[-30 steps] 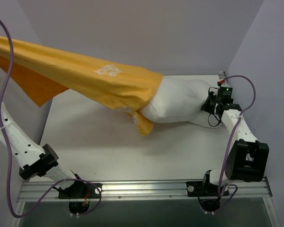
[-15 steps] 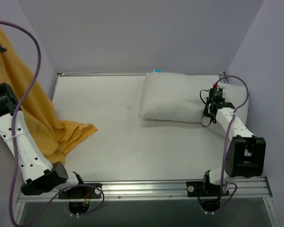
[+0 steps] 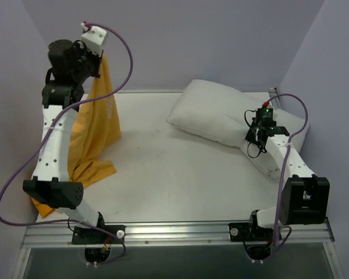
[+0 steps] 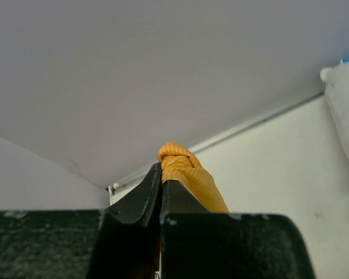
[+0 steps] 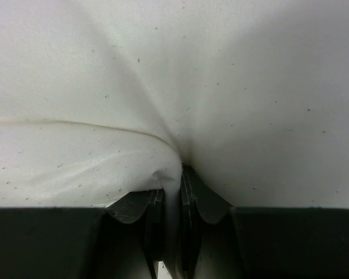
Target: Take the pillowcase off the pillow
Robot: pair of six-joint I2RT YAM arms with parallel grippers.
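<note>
The left gripper [image 4: 161,177], raised high over the table's far-left corner, has its black jaws pinched tight on a bunched, ribbed fold of the thin orange-yellow fabric pillowcase [image 3: 96,125]. The cloth hangs from it in a long limp drape, its lower end crumpled on the white table [image 3: 163,180] by the left edge. The right gripper [image 5: 171,174] is clenched on a puckered pinch of the plain white, plump stuffed pillow [image 3: 212,116], which lies uncovered at the table's far right, well apart from the pillowcase.
</note>
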